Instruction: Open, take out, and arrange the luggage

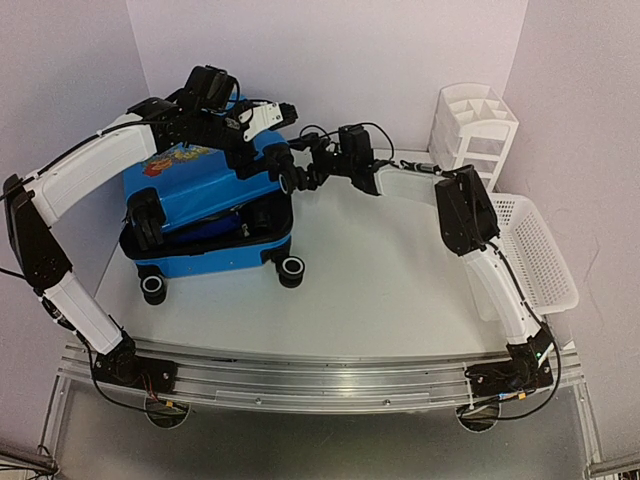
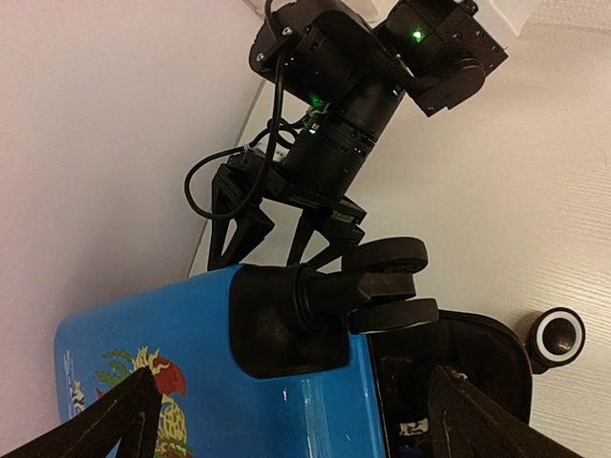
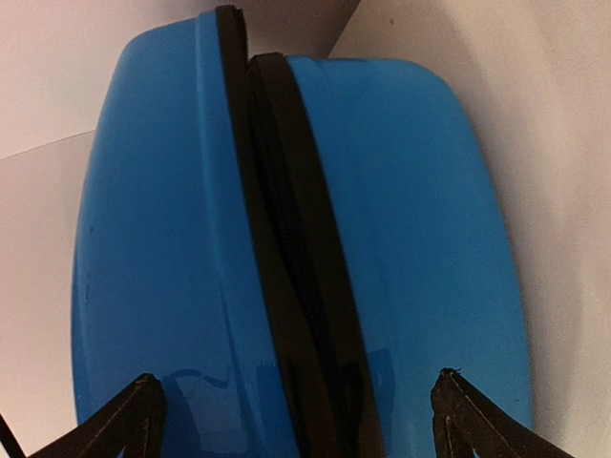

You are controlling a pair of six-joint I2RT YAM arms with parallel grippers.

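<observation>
- The luggage (image 1: 200, 205) is lying flat on the table (image 1: 400, 290), toward its left rear. A near wheel (image 1: 291, 268) is facing the arms, and the lid appears to be sitting slightly ajar along the zipper band (image 3: 286, 286).
- The right gripper (image 1: 290, 175) is hovering at the case's right end, fingers spread wide and framing that seam. It should be working one finger into the gap while avoiding the wheel housing.
- The left gripper (image 1: 270, 115), equally spread, is hanging over the lid's near edge. It should be steadying the shell as the lid lifts.

White table (image 1: 400, 300) enclosed by pale lilac walls (image 1: 330, 60) on three sides; aluminium rail (image 1: 320, 380) along near edge; soft, even lighting.
</observation>
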